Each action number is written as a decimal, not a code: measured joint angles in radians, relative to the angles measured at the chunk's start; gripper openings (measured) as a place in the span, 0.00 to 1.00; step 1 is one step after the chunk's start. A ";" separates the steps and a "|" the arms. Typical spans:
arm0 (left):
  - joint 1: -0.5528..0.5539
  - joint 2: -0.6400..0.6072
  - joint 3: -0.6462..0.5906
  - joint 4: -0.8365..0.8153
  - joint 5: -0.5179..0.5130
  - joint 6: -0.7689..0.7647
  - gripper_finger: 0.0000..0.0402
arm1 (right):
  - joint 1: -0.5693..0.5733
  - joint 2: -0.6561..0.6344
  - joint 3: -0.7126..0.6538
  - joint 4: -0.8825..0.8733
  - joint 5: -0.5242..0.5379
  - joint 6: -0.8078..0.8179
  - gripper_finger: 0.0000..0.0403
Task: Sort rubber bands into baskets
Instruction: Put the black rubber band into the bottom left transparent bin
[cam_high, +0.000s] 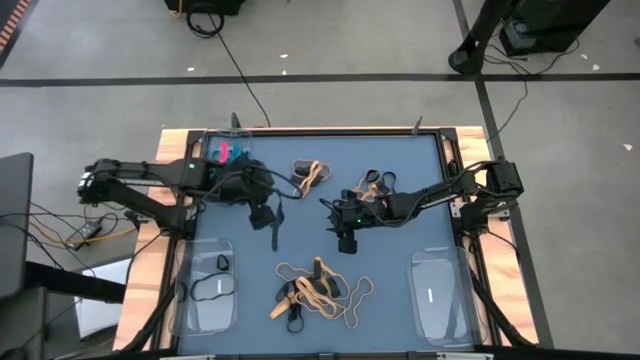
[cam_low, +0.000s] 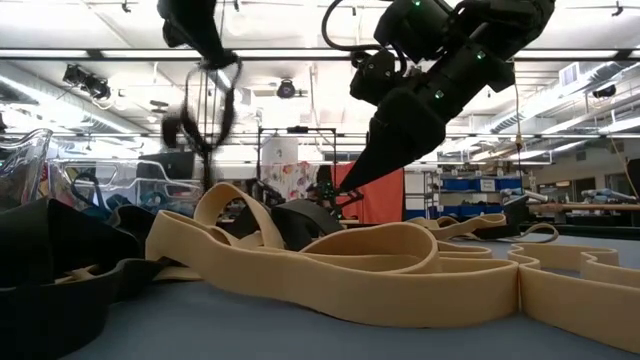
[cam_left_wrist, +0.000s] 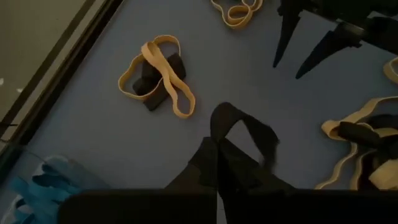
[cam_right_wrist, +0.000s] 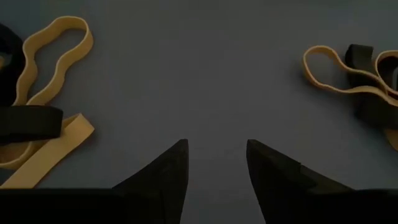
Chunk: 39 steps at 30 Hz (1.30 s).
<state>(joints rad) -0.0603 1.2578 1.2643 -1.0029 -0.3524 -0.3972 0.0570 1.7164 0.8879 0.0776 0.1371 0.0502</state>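
Right now my left gripper (cam_high: 268, 215) is clamped on a black rubber band (cam_left_wrist: 245, 134) that dangles below its fingertips, above the mat. I should carry it steadily to the basket (cam_high: 205, 285) holding black bands, on the near side and to my left. My right gripper (cam_right_wrist: 216, 163) hovers, fingers apart, holding nothing.

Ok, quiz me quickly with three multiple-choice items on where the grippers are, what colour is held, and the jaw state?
1. The right gripper is: A over bare mat; B inside a basket; C off the table.
2. The rubber band in the left gripper is: A tan; B black; C teal.
3. The right gripper's jaws are: A open, empty; B shut on a tan band; C shut, empty.

A: only blue mat lies between its fingers. B: a dark loop hangs from the shut fingers. A: a clear gap shows, nothing in it.
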 joint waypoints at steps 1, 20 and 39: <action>0.004 0.015 -0.019 0.000 -0.001 -0.001 0.01 | 0.000 0.000 0.000 0.000 0.000 0.000 0.43; 0.097 0.114 -0.023 0.047 -0.060 0.029 0.01 | 0.000 0.000 0.000 -0.007 0.000 0.007 0.43; 0.127 0.124 0.004 0.207 -0.127 0.171 0.00 | 0.000 0.000 0.000 -0.004 -0.001 0.010 0.43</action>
<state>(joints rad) 0.0666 1.3819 1.2683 -0.7958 -0.4797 -0.2266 0.0574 1.7164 0.8879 0.0734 0.1364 0.0601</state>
